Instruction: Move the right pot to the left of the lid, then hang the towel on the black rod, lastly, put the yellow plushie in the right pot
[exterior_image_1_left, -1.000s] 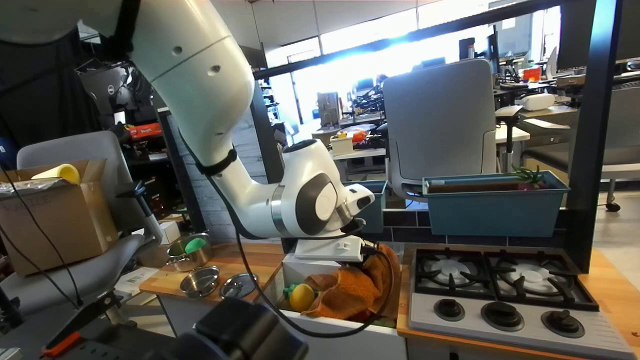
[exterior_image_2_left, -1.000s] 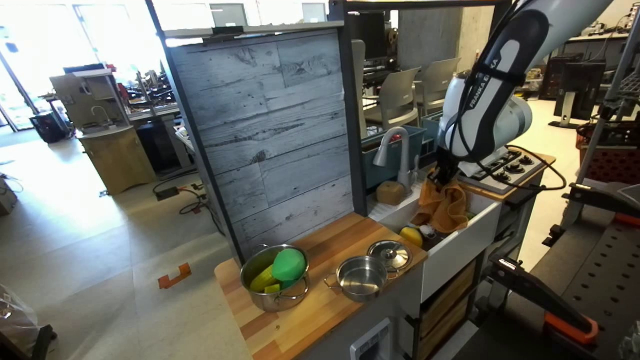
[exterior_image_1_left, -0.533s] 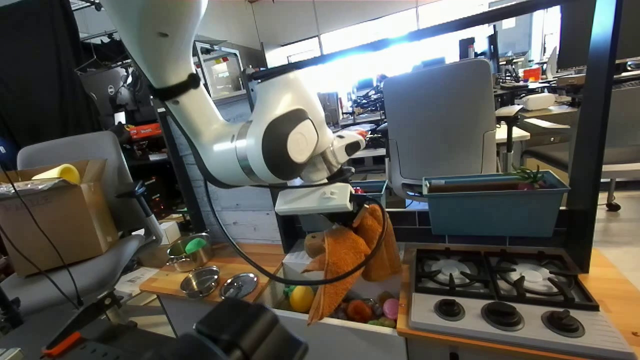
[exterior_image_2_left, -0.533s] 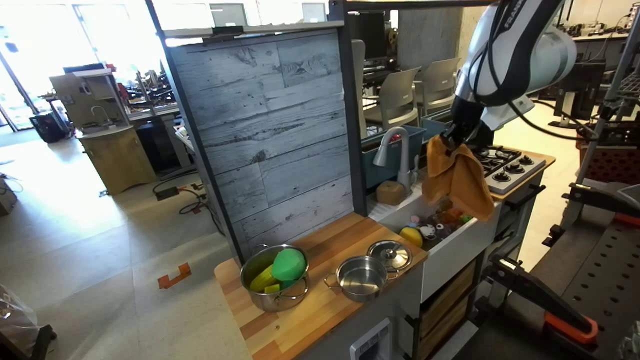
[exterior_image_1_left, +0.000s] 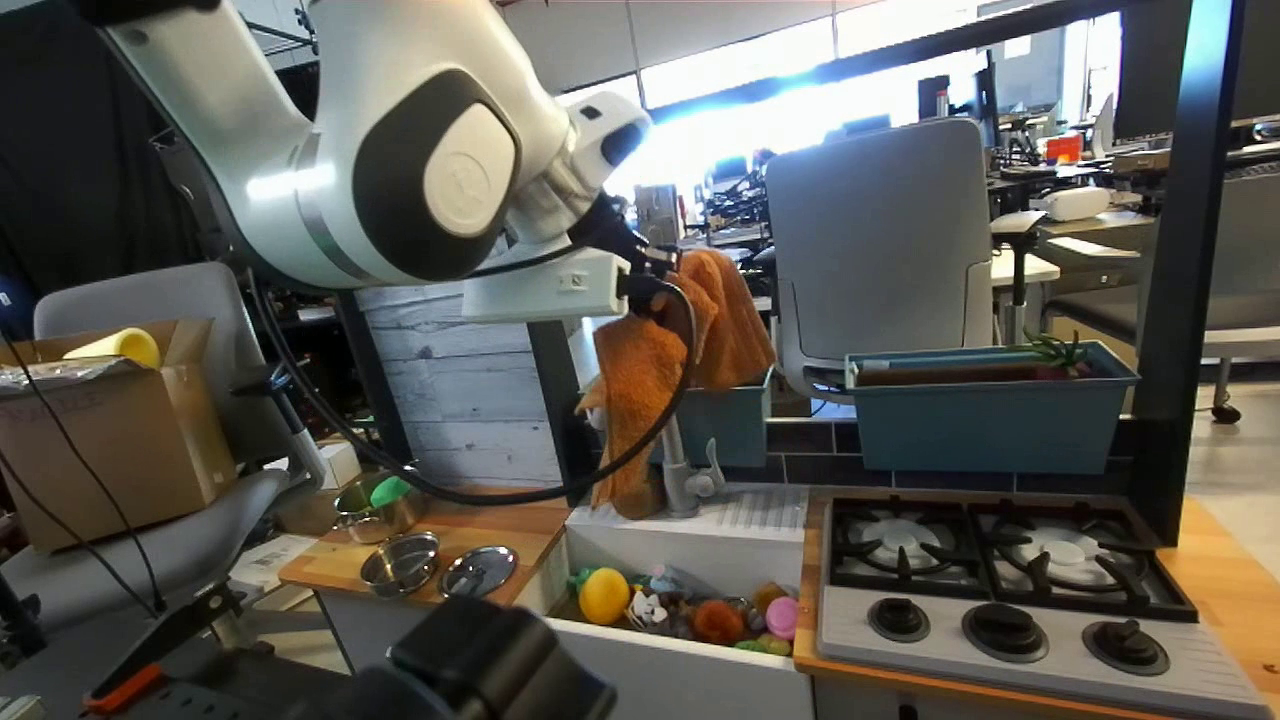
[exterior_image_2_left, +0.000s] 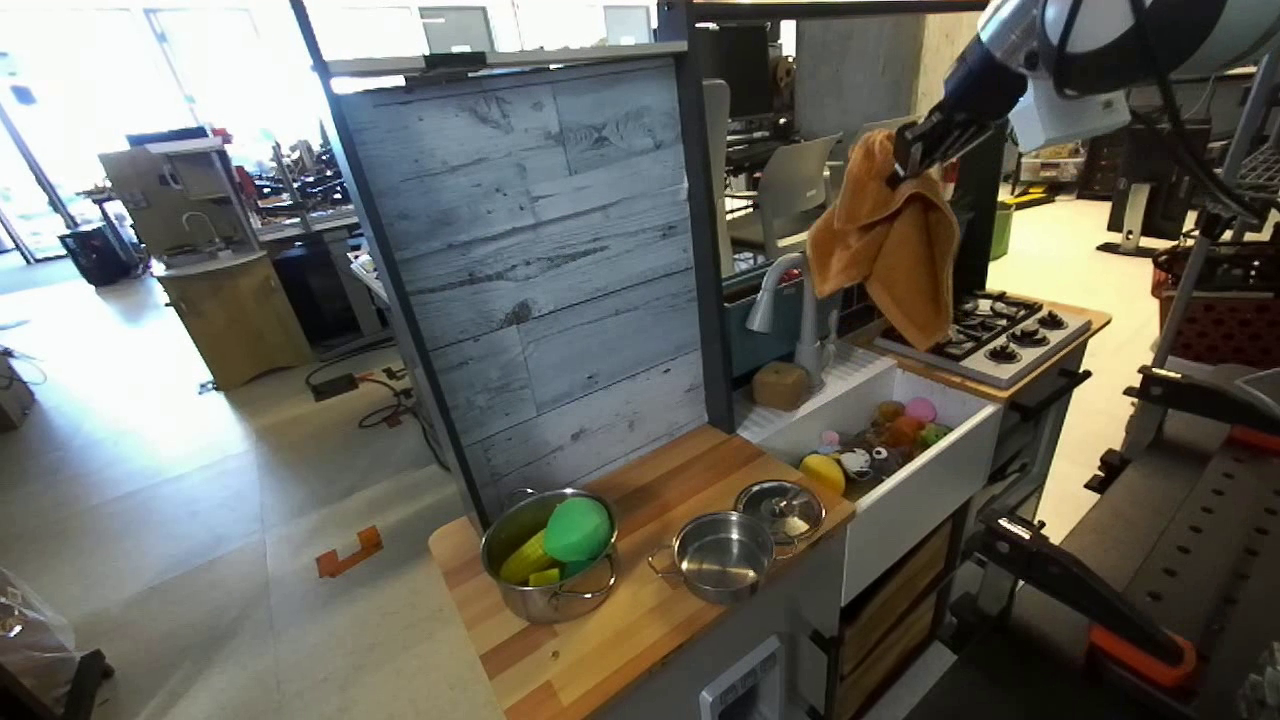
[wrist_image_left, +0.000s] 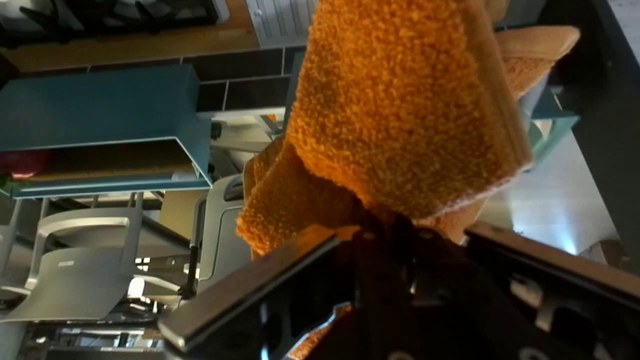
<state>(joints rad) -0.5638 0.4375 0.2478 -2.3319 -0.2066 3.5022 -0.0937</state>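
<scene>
A: Gripper (exterior_image_2_left: 903, 160) state?
B: Clamped on the orange terry towel (exterior_image_2_left: 885, 250), midair, below the black rod (exterior_image_1_left: 940, 47).
A: Over the sink (exterior_image_2_left: 920, 500)?
B: Probably; depth's unclear. Yellow plushie (exterior_image_2_left: 822, 471) lies in it, at the end nearest the lid (exterior_image_2_left: 780, 512).

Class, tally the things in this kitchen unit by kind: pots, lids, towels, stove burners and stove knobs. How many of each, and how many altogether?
Pots: 2
Lid: 1
Towel: 1
Stove burners: 2
Stove knobs: 3
Total: 9
</scene>
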